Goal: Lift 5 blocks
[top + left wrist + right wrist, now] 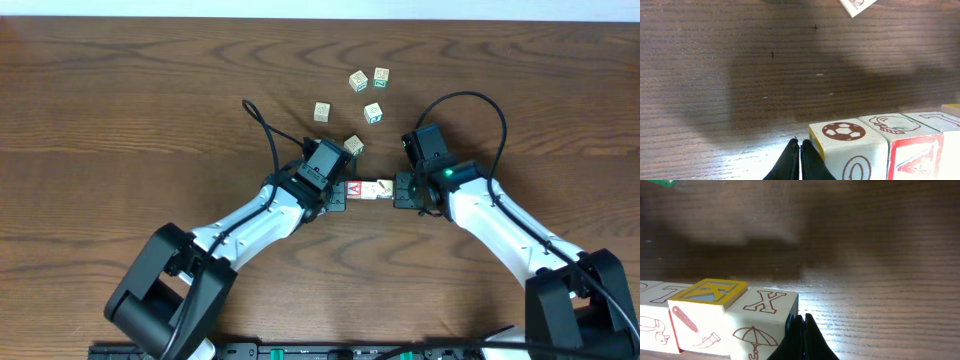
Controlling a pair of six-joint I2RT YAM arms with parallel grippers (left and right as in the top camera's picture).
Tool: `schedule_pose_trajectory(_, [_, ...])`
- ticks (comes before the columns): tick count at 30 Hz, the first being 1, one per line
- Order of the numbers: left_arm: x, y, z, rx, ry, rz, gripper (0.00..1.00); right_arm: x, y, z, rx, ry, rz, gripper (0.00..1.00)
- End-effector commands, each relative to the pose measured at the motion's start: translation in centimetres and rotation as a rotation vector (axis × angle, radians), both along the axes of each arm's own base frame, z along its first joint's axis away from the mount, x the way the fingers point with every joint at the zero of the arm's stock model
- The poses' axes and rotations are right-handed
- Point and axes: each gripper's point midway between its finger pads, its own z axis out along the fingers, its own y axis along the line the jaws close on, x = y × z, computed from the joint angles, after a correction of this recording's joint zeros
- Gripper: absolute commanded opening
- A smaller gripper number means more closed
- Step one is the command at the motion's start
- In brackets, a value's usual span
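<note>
Dark grained wood table [120,80], pale cubic blocks [381,189]

Prints on loose blocks [358,81] too small overhead; top-edge block [856,5] cropped.

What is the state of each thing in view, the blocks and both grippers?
left gripper, jaws shut, tip against one end of the row.
right gripper, jaws shut, tip against the other end.
row of blocks, side by side, held between both grippers; lifted or not, cannot tell.
loose blocks, five, lying separately beyond the grippers.
</note>
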Motion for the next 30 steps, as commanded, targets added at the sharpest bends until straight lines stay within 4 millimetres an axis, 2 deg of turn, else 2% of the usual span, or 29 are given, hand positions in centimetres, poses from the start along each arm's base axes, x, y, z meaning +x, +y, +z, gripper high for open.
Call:
schedule_pose_trajectory(1, [-5.6, -11.2, 4.4, -0.359, 0.093, -0.315, 0.07, -5.2, 12.0, 4.1, 0.56, 0.179, 0.297, 0.01])
schedule_pose_trajectory(10, [-6.2, -12.2, 3.5, -0.36, 0.102, -0.333, 0.07, -5.1, 11.9, 3.9, 0.552, 0.176, 0.295, 0.01])
schedule_pose_trajectory(16, [-6.2, -12.2, 3.3, -0.353, 0.101, -0.338, 0.07, -5.3, 12.0, 2.4, 0.535, 0.212, 0.296, 0.01])
schedule_pose_trajectory(23, [-6.6, -10.9, 1.6, -0.306, 0.111, -0.321, 0.07, -5.3, 11.7, 0.6, 0.499, 0.239, 0.288, 0.01])
schedule_pose_trajectory(30, [-7.3, -9.4, -0.2, -0.254, 0.13, -0.299, 0.07, -5.1, 11.2, 0.1, 0.462, 0.232, 0.28, 0.02])
